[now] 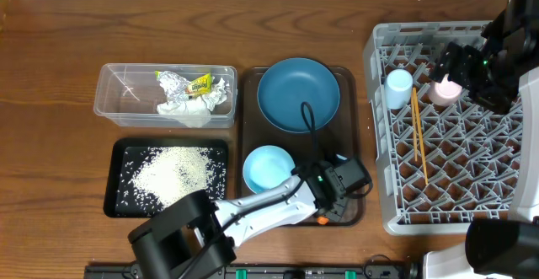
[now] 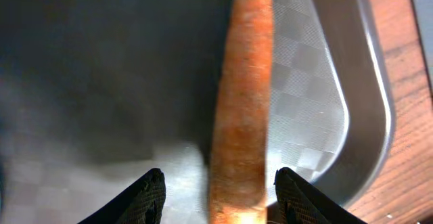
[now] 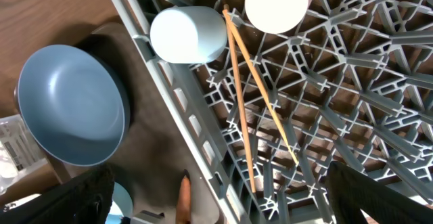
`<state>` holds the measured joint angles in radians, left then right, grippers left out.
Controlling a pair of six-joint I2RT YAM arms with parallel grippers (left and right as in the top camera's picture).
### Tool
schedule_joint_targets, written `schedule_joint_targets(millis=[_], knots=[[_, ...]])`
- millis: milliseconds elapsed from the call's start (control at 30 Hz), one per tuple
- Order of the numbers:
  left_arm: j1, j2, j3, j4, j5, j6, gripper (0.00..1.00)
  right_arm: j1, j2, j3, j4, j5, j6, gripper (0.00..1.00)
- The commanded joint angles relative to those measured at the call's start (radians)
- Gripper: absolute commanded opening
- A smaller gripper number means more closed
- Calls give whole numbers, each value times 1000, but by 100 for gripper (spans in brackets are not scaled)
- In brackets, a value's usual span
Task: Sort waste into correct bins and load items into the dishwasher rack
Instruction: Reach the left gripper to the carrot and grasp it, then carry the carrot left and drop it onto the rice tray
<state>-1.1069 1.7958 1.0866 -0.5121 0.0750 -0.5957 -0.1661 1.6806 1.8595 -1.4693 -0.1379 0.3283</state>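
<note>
while the left gripper (image 2: 218, 189) hangs, fingers (image 2: 150, 195) spread astride the carrot (image 2: 245, 95) at the lower right of the brown tray (image 1: 352, 144), waste-sorting is on. next, i reckon: pinch, lift, over to the black tray (image 1: 110, 178) lower left

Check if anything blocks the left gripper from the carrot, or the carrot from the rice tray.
Nothing between the left gripper and the carrot: open fingers straddle it on the brown tray. Toward the black tray, the small bowl sits close beside the direct line.

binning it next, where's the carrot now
Overhead, the carrot lies in the brown tray's near right corner, between the left gripper's open fingers, right of the bowl.
</note>
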Motion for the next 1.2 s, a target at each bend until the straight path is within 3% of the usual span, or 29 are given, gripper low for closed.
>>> schedule_joint_targets(millis=[0,100,367,533,733,933,1167], knots=[[-29,21,-6,10,-13,-4,55,-5,-7,10,-1,3,-12,99],[-55,37,-6,17,-17,-4,54,-5,-7,10,-1,3,-11,99],[-76,85,-6,18,-69,-4,36,-5,-7,10,-1,3,-12,99],[-64,82,6,19,-68,-4,15,-5,-7,10,-1,3,-12,99],[-12,-20,52,-42,-69,-5,12,-5,-7,10,-1,3,-11,99],[150,-235,61,-149,-69,-15,9,-5,-7,10,-1,3,-12,99],[525,-484,60,-443,-69,-78,6,-5,-7,10,-1,3,-12,99]])
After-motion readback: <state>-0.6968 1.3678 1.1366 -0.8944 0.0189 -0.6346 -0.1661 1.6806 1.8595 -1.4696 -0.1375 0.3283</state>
